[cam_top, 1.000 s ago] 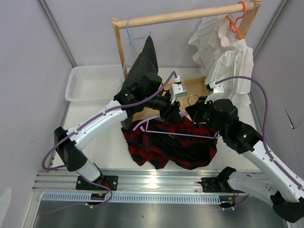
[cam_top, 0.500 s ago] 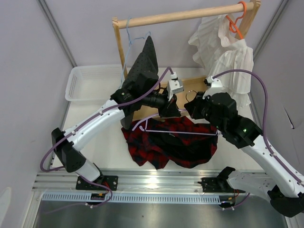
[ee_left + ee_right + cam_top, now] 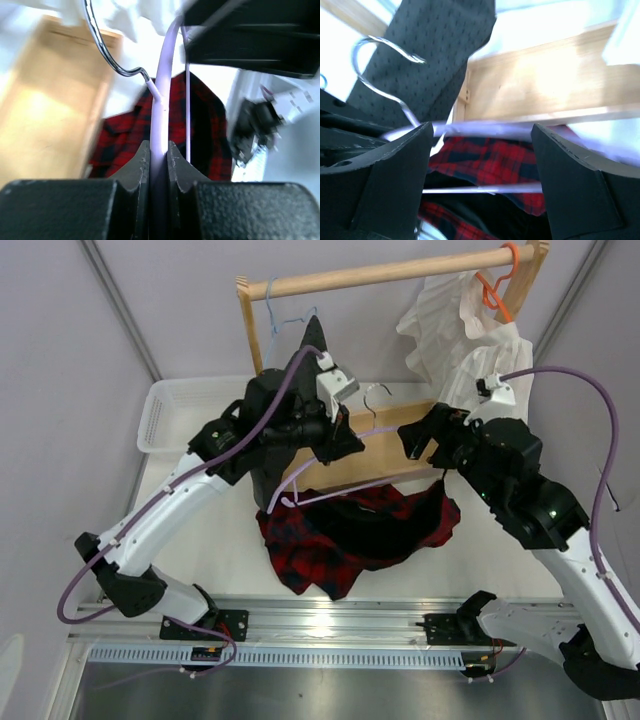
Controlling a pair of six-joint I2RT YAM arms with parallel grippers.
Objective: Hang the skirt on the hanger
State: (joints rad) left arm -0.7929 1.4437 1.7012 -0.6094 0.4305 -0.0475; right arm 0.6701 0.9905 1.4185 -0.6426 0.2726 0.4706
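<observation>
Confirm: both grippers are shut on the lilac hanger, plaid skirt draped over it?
Only the left gripper is shut on the hanger; the right gripper stands open, jaws wide of it, per the right wrist view. The skirt is not draped over the hanger.

A white table bears the flat wooden base of a clothes rack. A white plastic basket sits to the left of that base. The lower folds of a red plaid skirt rest just in front of the base.
</observation>
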